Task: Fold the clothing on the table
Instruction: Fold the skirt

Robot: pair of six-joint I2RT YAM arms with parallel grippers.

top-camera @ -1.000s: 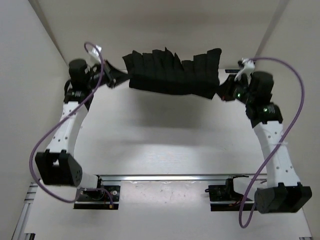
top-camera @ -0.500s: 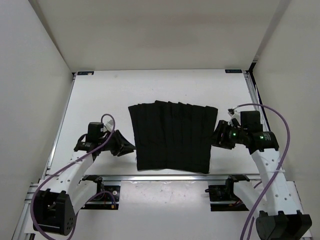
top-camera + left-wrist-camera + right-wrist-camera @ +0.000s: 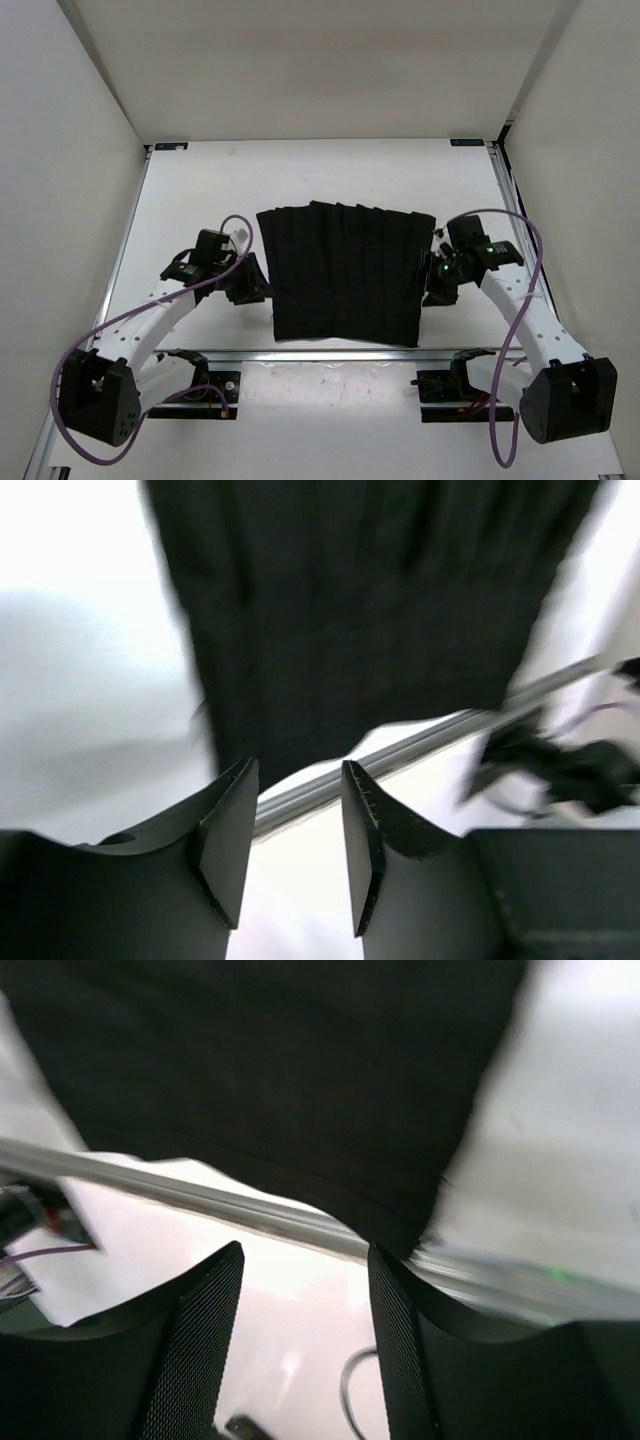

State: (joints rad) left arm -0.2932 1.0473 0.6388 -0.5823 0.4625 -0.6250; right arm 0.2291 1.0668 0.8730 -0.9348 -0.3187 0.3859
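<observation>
**Item:** clothing (image 3: 345, 275), black, pleated lengthwise. Lies spread flat on worktop (image 3: 300, 180), centre-front. Near hem sits just short of alu rail (image 3: 330, 353); far edge well past mid-worktop. Pleats run near-to-far and look mostly even. Far edge slightly stepped.

**Claws:** left claw (image 3: 297, 780) has jaws apart, nothing between them, and sits low just beside garment's left edge, toward near corner. Right claw (image 3: 303, 1260) likewise apart and empty, just beside right edge. Neither holds cloth. Whether either touches the edge: cannot tell, wrist views blurred.

**Handling (judgement):**
- Soft, limp, light. Will sag between two grip pts and needs both arms to stay square.
- Pleats likely to fan out or bunch if pulled sideways, so lift along pleat direction.
- Matte fabric, so prob. low slip in pads. Not fragile.
- Thin at edges, so claw must come right down to worktop to catch all layers.

**Where to grip (judgement):** one corner per claw, same end of garment. Near hem corners are closest to both claws. Pinch at outermost pleat, a little in from edge, then carry over toward far edge.

**Risk:** catching top layer only; uneven lift skewing the fold.
</observation>
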